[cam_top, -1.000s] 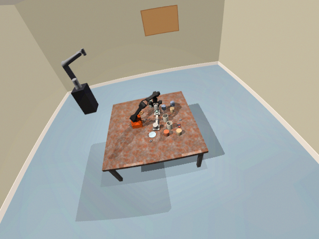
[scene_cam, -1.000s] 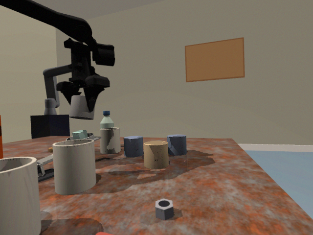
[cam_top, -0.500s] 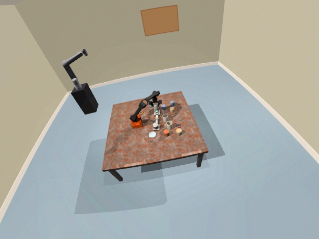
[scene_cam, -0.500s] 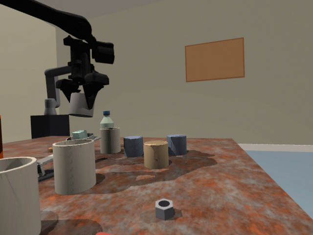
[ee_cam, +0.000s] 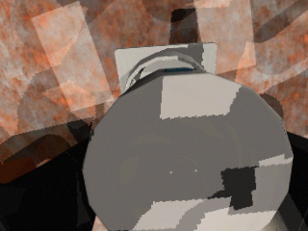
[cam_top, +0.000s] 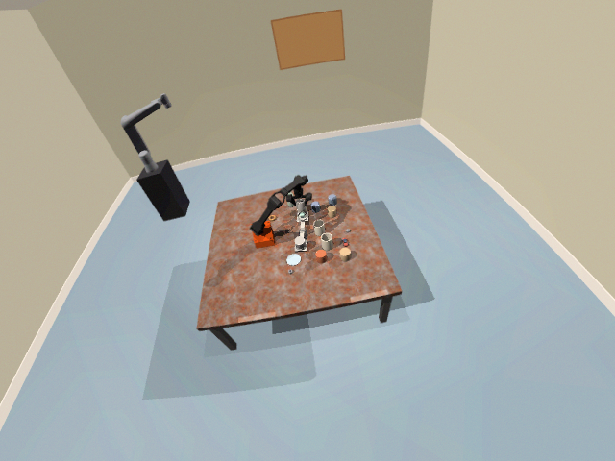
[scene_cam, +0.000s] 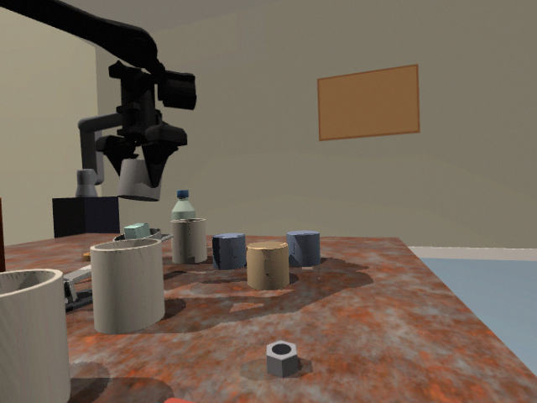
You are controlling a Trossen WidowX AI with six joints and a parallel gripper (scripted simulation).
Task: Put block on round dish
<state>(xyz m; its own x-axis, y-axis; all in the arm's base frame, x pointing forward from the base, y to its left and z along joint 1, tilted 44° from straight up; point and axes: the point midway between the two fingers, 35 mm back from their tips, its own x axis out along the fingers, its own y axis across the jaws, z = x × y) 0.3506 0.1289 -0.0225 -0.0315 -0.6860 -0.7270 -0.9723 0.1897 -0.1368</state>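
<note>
My gripper (cam_top: 301, 200) (scene_cam: 138, 176) is shut on a grey cup (scene_cam: 132, 191) (ee_cam: 188, 140), which is upside down, slightly tilted, and held in the air above the far end of the balance (cam_top: 302, 230) (scene_cam: 80, 274). Beneath it, the pale green block (scene_cam: 137, 230) sits uncovered in the far holder, with a clear gap below the cup; a sliver of the block shows in the wrist view (ee_cam: 179, 70). The other cup (cam_top: 299, 241) stands on the near end of the balance. The pale round dish (cam_top: 293, 259) lies just beyond that end and has nothing on it.
Open beige mugs (cam_top: 318, 228) (cam_top: 326, 241) (scene_cam: 127, 290) stand beside the balance. A bottle (scene_cam: 183, 211), another mug (scene_cam: 189, 243), blue cylinders (scene_cam: 228, 251) (scene_cam: 303, 249) and a tan one (scene_cam: 268, 266) stand around the far end. An orange cylinder (cam_top: 320, 256) is right of the dish.
</note>
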